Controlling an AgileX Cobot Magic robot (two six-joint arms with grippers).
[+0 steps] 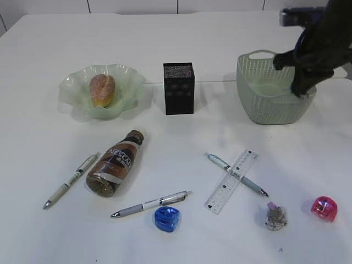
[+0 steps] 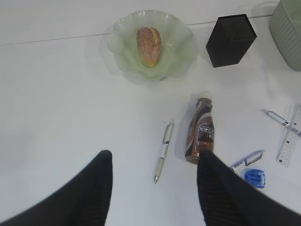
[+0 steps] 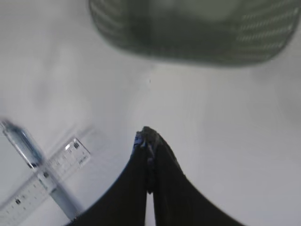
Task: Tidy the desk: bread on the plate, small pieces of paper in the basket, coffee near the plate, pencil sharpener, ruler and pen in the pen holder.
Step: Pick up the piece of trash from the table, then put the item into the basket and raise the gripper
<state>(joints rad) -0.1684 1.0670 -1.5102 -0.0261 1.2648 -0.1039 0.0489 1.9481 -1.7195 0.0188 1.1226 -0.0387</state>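
**Right arm over the basket with a scrap pinched, paper ball waiting at the front-right**

The right pincer (image 1: 301,88) hangs at the right rim of the green basket (image 1: 258,93), near the back-right corner of the worktop (image 1: 49,231). In the right wrist view its jaws are clenched together, and something small and bluish shows at the tips; it may be a scrap of paper, but the view is too blurred to be sure. The left pincer (image 2: 153,181) hovers released above the left half of the worktop, holding nothing.

The bread (image 1: 102,89) already sits on the plate (image 1: 74,88) toward the back-left. The coffee bottle (image 1: 116,164) lies on its side in front of the plate, cap pointing toward the back edge. The pen holder (image 1: 179,88) stands in the middle toward the back, apparently empty.

The relation that matters next, as I judge it, is the crumpled paper ball (image 1: 275,216) at the front edge, right of centre. It lies well apart from the right pincer, toward the front edge and slightly left of it, and the right arm is clearly the nearer one. Just beside it to the right is a pink sharpener (image 1: 324,208); to its left the ruler (image 1: 232,181) crosses a pen (image 1: 248,184), the ruler's long axis running diagonally from front-left to back-right. A blue sharpener (image 1: 166,218) and two more pens (image 1: 151,204) (image 1: 71,180) lie toward the front-left, nearer the left arm.
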